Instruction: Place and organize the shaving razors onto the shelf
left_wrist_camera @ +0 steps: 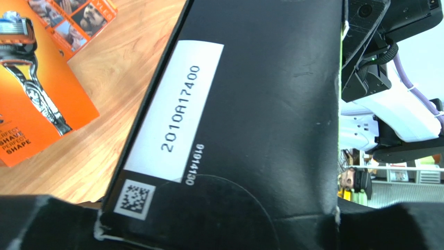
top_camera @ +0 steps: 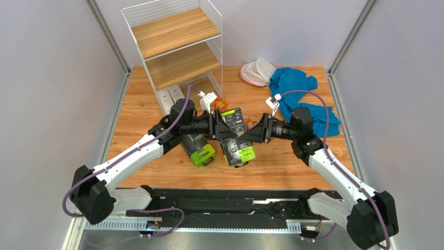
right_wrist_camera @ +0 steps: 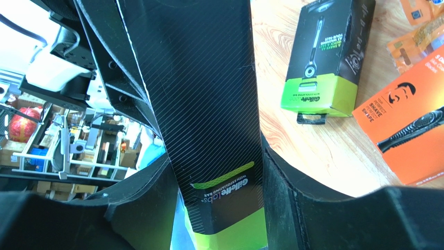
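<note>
Black Gillette Labs pack (top_camera: 237, 148) shared between arms, frame centre
Left gripper (top_camera: 219, 128) and right gripper (top_camera: 249, 130) both clamp it; next, probably, left releases it, still near the table centre.

So the shelf (top_camera: 177, 47) stands at the back left of the table (top_camera: 292, 166), with two slim boxes (top_camera: 171, 96) upright at its foot. Back right there's a cloth (top_camera: 299, 91), and some pads (top_camera: 258, 72) just left of it. Dead centre, a razor pack (top_camera: 235, 136) sits between the left gripper (top_camera: 214, 126) and the right gripper (top_camera: 255, 131), one on each side, fingers against it. A second pack (top_camera: 200, 150) lies flat just left of that, under the left arm. A box (right_wrist_camera: 406, 130) lies on the table beside the second pack.
</note>
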`<state>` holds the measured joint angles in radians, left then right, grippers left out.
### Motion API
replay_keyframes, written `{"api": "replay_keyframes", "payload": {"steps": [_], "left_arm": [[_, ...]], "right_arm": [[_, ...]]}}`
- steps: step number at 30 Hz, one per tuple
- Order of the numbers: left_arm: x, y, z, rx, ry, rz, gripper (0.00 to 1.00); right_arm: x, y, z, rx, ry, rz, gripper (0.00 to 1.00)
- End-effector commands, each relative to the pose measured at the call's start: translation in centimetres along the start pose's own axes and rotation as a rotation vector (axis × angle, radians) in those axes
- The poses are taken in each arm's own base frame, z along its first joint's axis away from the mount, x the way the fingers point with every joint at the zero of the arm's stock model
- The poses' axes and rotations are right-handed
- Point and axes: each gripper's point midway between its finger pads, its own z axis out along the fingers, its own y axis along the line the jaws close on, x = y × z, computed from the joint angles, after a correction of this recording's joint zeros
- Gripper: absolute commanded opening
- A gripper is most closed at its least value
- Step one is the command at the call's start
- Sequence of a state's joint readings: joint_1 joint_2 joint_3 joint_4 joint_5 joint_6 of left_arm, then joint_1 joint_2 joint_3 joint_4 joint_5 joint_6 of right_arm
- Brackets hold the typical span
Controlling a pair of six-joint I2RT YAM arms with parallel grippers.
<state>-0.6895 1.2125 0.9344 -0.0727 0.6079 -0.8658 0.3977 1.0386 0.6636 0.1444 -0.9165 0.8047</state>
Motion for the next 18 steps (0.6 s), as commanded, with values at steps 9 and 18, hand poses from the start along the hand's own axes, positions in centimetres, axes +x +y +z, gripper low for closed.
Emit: {"api": "replay_keyframes", "payload": {"steps": [9,18], "left_arm": [[-5.4,-3.5,0.6,0.055,-0.128,0.093,0.15],[-11.2,-6.4,1.7,0.214,-0.220,0.022,0.12]], "right_arm": [[-3.7,-2.5,-2.7,0.237,-0.391,0.132,0.85],[-4.4,-1.3,-7.6,0.156,-0.731,0.165,1.00]]}}
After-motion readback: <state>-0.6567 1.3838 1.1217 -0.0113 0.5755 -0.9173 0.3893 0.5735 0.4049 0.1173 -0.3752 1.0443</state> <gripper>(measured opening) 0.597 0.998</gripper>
